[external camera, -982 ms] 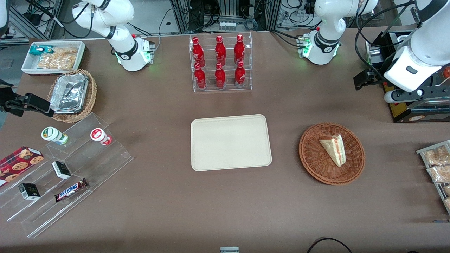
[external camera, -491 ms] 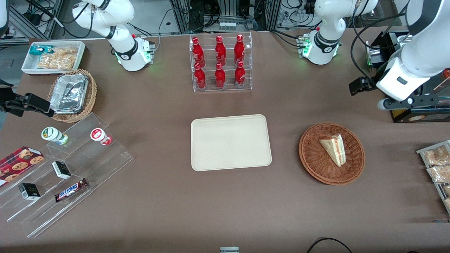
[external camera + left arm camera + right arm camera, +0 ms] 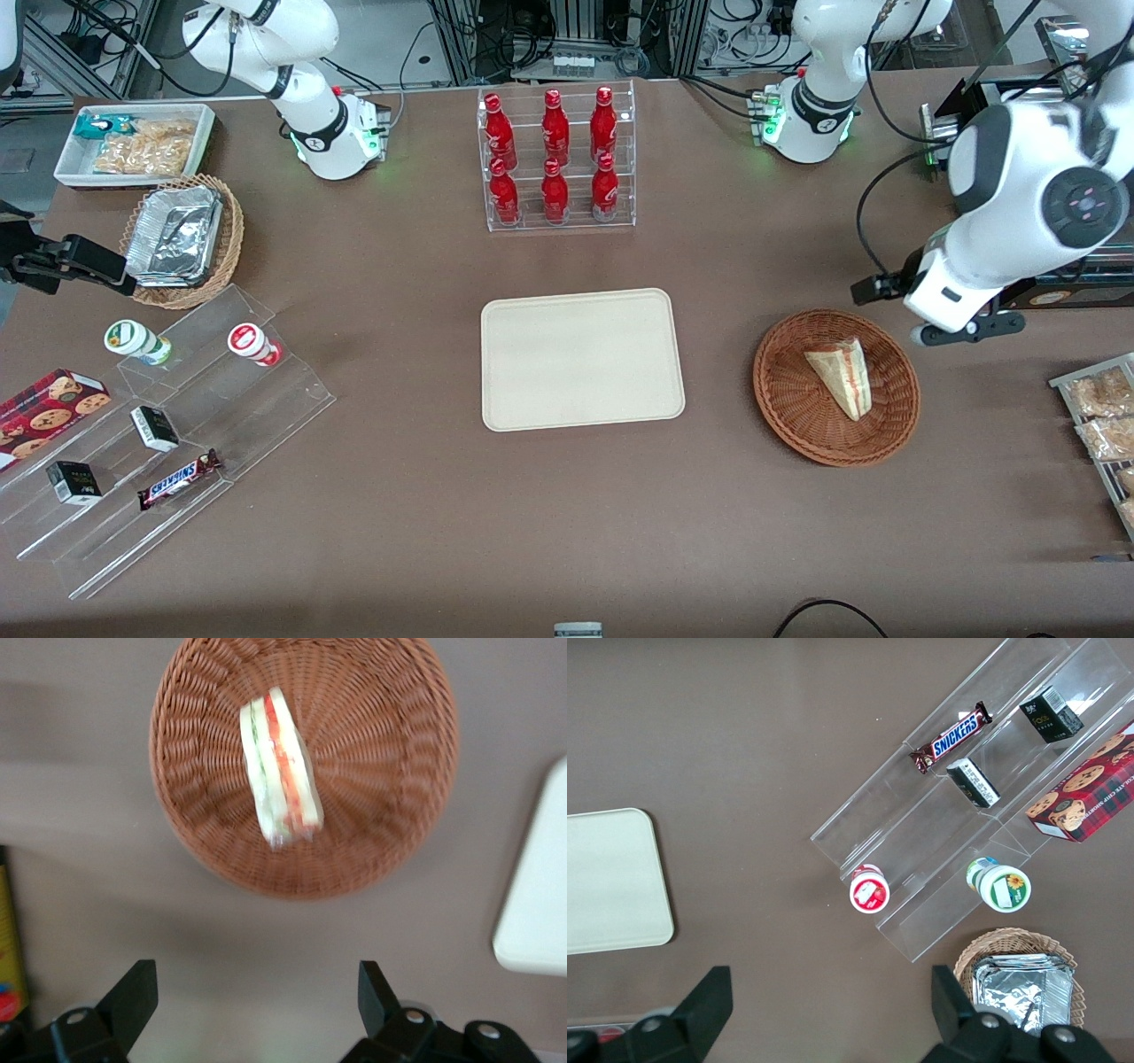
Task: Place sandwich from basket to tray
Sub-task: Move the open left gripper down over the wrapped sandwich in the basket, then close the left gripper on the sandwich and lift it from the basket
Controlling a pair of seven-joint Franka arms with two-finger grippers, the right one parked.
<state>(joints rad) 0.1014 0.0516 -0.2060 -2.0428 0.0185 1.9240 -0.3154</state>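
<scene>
One small triangle sandwich [image 3: 279,771] is lying longways in the round brown wicker basket [image 3: 390,753] — the left gripper [image 3: 257,1005] is hanging beside it, black fingers [image 3: 133,992] wide open

Brown matte table [image 3: 407,523]. Flat cream rectangular tray [image 3: 582,359] at centre. Round reddish-brown wicker basket [image 3: 793,403] beside it, toward working arm's end. Left gripper [image 3: 257,1005] hovers above bare table just outside the basket rim, fingers spread wide. Clear acrylic rack of red bottles [image 3: 555,159] farther from the front camera than the tray. Clear stepped acrylic display stand [image 3: 168,443], lighter wicker basket of foil containers [image 3: 182,241] and white snack bin [image 3: 135,143] toward parked arm's end.
</scene>
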